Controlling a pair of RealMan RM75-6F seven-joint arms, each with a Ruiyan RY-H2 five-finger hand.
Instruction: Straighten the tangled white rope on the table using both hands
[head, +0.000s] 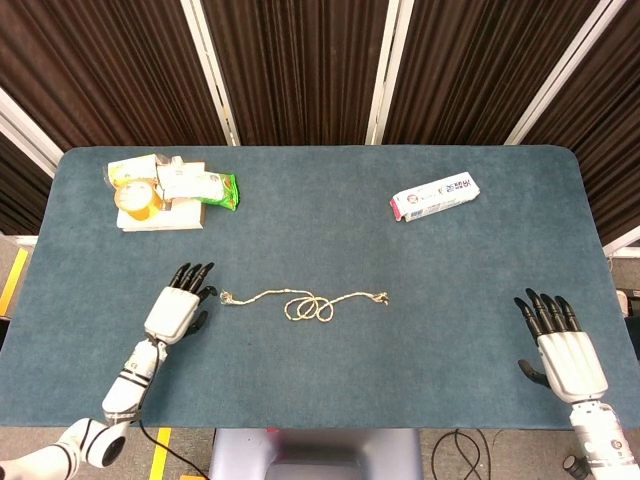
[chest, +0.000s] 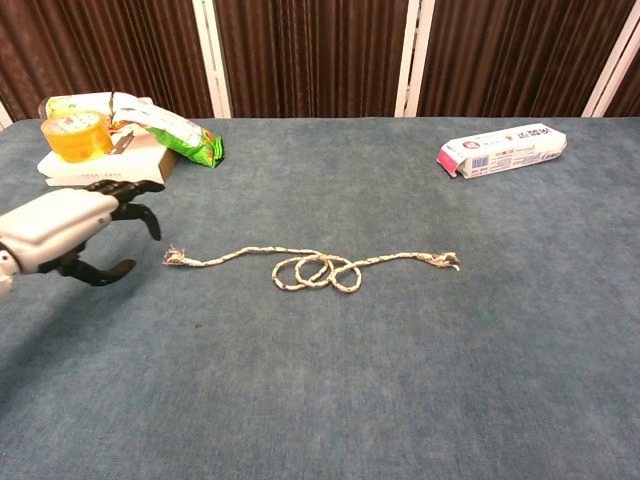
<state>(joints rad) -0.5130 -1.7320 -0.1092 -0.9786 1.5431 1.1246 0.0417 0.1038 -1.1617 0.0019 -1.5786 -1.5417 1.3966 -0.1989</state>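
I see the rope (head: 304, 300) mid-table, looped in the middle; my left hand (head: 178, 308) sits just beside its left end, fingers apart, holding nothing. Right hand (head: 562, 345) is released too, well apart at the table's right edge.

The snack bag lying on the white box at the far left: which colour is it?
Bright green snack bag with a white panel, clearest in the chest view.

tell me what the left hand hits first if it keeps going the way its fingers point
Probably nothing soon. In the head view the left hand points toward the far side of the table, passing just left of the rope end. Further on lies the box pile, though depth is unclear.
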